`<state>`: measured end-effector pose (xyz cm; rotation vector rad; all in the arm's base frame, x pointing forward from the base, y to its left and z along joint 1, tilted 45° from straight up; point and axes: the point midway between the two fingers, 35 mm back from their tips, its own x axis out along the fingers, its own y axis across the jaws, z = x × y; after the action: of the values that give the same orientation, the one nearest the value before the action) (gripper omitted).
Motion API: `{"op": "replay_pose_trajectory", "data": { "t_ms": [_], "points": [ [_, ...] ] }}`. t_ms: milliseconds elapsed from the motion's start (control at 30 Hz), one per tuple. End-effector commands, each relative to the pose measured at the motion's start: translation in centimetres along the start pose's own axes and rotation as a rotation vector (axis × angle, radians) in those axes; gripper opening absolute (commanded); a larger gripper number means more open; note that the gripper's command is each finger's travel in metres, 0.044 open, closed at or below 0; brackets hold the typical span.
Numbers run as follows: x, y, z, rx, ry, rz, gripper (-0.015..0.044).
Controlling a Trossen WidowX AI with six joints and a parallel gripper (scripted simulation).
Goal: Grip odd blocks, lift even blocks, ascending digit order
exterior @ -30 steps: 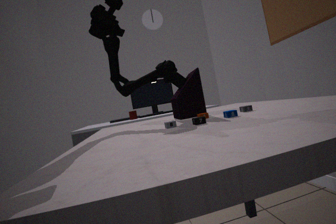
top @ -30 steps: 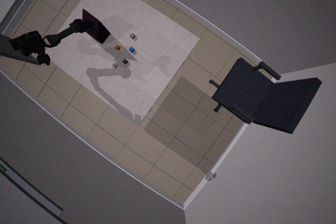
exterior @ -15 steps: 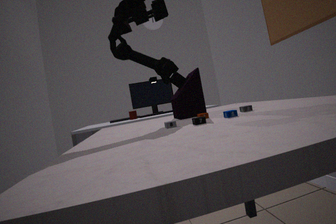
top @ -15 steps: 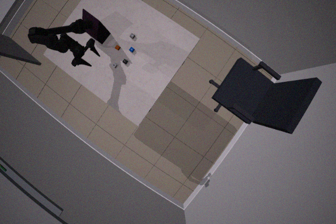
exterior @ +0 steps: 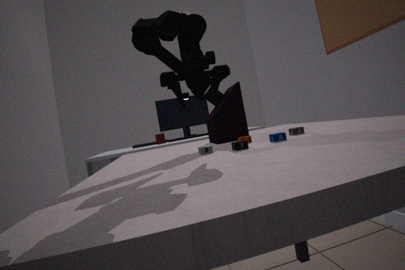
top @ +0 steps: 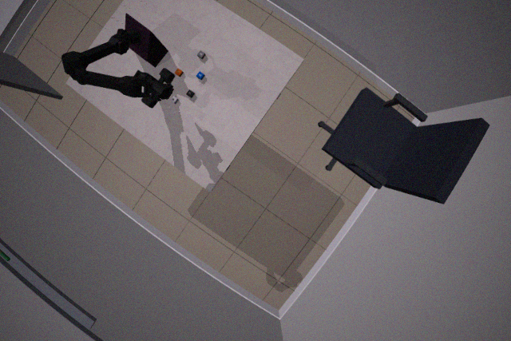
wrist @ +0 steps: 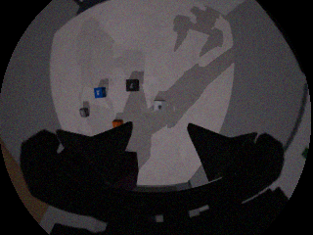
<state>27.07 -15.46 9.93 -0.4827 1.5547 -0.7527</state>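
A white block shows an 8. A black block beside it shows a 7. An orange block, a blue block and a grey block have digits too small to read surely. All five rest apart on the table. My gripper is open and empty, well above the table near the white and orange blocks, touching none.
A dark purple wedge-shaped body stands on the table by the arm's base, behind the orange block. A desk with a monitor and a red cube is in the background. A dark chair stands beyond the table.
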Motion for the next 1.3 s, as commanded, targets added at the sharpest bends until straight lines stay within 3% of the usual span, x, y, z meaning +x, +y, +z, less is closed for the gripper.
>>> {"op": "replay_pose_trajectory", "data": {
  "t_ms": [0, 533, 833, 1267],
  "points": [
    [0.2, 0.0, 0.0, 0.0, 0.015, 0.005, 0.04],
    [0.2, 0.3, -0.1, 0.0, 0.015, 0.007, 0.04],
    [-0.1, 12.9, -6.9, -0.004, 0.017, 0.017, 0.04],
    [0.0, 13.5, -7.7, -0.003, 0.018, 0.011, 0.04]
  ]
}}
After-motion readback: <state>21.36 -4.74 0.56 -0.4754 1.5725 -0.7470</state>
